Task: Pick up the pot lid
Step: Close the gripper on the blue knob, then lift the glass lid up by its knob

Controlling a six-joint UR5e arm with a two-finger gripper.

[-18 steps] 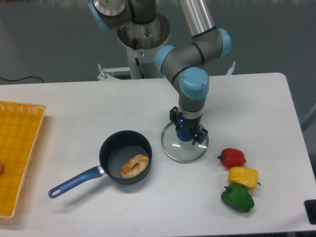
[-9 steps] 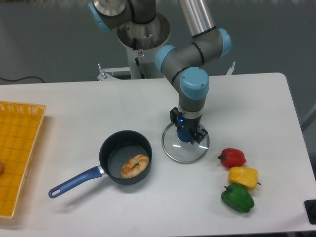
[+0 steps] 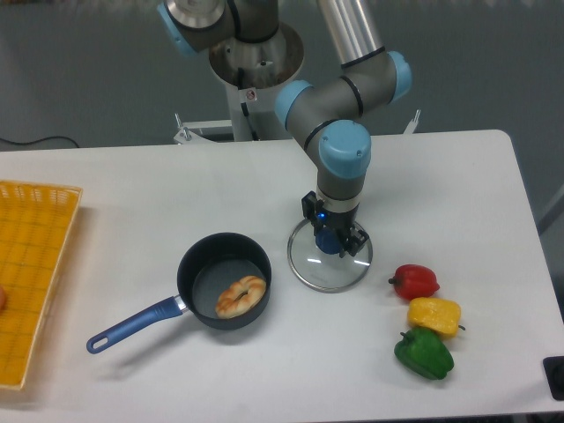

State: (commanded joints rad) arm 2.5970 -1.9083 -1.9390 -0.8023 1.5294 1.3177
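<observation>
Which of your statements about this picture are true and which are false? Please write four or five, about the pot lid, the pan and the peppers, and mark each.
1. The gripper is over the pot lid. True.
2. The pot lid covers the black pan. False: it lies beside the pan.
3. A piece of bread lies inside the pan. True.
4. The green pepper lies between the other two peppers. False: the yellow pepper is between the red pepper and the green pepper.
</observation>
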